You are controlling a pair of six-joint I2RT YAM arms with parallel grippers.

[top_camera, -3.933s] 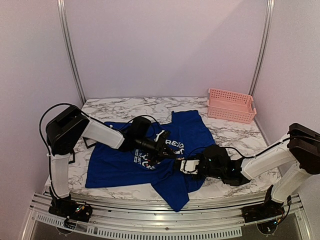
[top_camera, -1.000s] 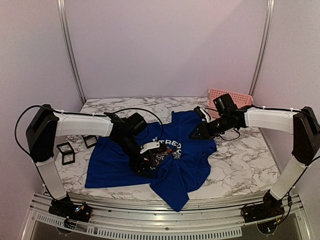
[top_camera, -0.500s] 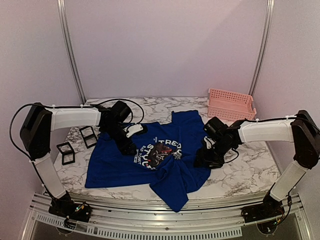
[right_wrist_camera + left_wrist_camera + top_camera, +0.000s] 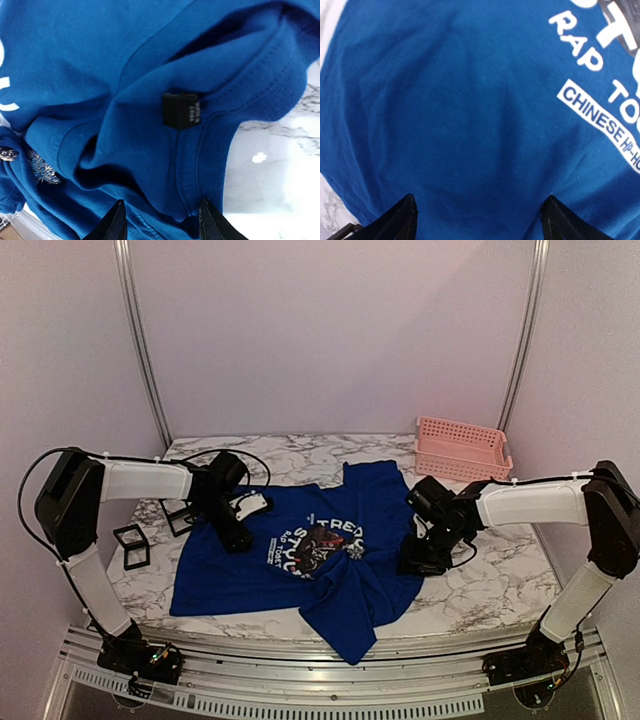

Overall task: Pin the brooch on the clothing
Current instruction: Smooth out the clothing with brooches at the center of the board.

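**A:** What is the left gripper doing?

**B:** The left gripper [image 4: 480, 222] hangs low over the royal-blue T-shirt [image 4: 225, 575]. Its two fingers are spread wide, with only flat cloth under the gap. White lettering [image 4: 600, 107] from the chest print runs down the right of its view.

**A:** And the right one?

**B:** The right gripper [image 4: 162, 225] is at the shirt's neck edge, its fingers a moderate way apart. A fold of the ribbed collar [image 4: 235, 100] lies between them, and I cannot tell whether they pinch it. A black sewn tag [image 4: 181, 111] sits just beyond, inside the collar.

**A:** Where is the brooch?

**B:** A small silvery, sparkly piece, seemingly the brooch [image 4: 44, 171], lies on the cloth at the left of the right wrist view, apart from those fingers.

**A:** And around them?

**B:** The T-shirt lies rumpled, print up, mid-way across the marble counter [image 4: 490, 570], with one corner drooping past the near edge. A pink basket [image 4: 462, 450] stands at the far right corner. Two small black square frames [image 4: 130, 545] sit left of the shirt.
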